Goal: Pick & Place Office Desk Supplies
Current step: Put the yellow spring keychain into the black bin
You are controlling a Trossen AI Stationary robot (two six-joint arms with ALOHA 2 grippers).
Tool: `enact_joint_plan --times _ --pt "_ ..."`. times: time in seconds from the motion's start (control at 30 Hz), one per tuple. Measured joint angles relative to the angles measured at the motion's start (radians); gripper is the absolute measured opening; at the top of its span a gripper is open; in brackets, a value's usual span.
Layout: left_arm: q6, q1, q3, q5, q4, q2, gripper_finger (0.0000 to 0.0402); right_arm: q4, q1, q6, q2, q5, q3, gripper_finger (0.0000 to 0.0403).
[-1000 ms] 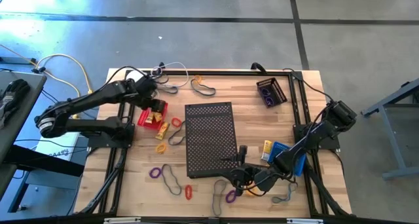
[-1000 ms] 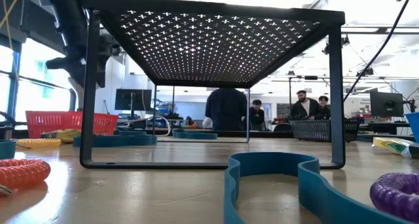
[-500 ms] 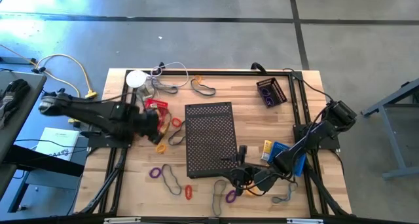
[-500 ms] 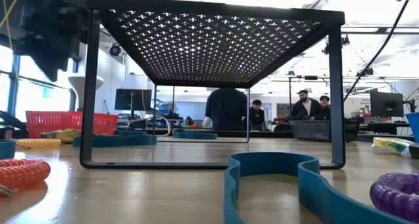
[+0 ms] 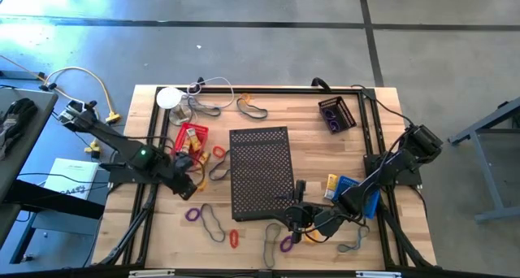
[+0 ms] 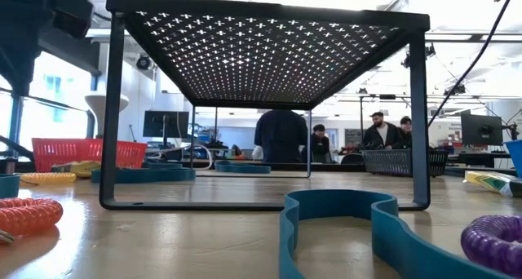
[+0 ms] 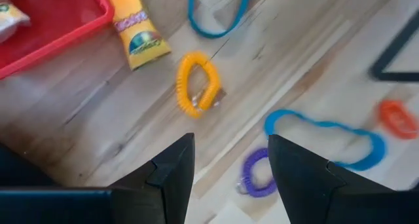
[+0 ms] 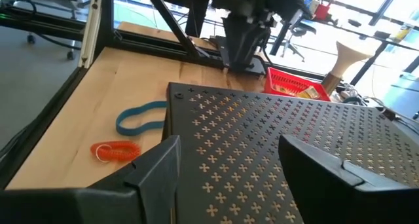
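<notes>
Left hand [image 7: 226, 175] hangs over the left-centre of the bench [image 5: 357, 148] in the high view, fingers apart, nothing between them. Directly ahead of it on the wood: yellow loop [image 7: 198, 84], purple loop [image 7: 258, 175], a blue band [image 7: 327, 133] and an orange-red loop [image 7: 398, 117] further out. Yellow packet [image 7: 136, 29] lies just beside the red tray [image 7: 62, 29].

Right hand [image 8: 229, 168] is raised at the lower centre-right of the high view, by the front edge of the black perforated stand [image 5: 260, 172], fingers apart, empty. Its camera shows the same blue band [image 8: 141, 117] and orange-red loop [image 8: 116, 150] on the bench beside the stand.

Rest of the supplies are scattered: purple loop and dark band lower left, more bands along the top edge, black basket [image 5: 337, 114] upper right with purple loops in it.
</notes>
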Motion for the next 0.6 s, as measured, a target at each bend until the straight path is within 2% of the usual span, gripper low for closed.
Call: enact_joint_plan --times 0.23,0.37,0.6 --pt "0.033 -0.051 0.0 0.0 0.008 0.183 0.0186 -0.001 0.0 0.0 0.0 -0.002 0.0 0.0247" --pt "-0.113 -0.024 0.0 0.003 0.008 0.277 0.0186 -0.002 0.0 0.0 0.0 -0.002 0.0 0.0246" --pt "-0.23 0.043 0.0 0.004 0.016 0.361 0.0186 -0.006 0.0 -0.003 0.0 -0.002 0.0 0.0247"
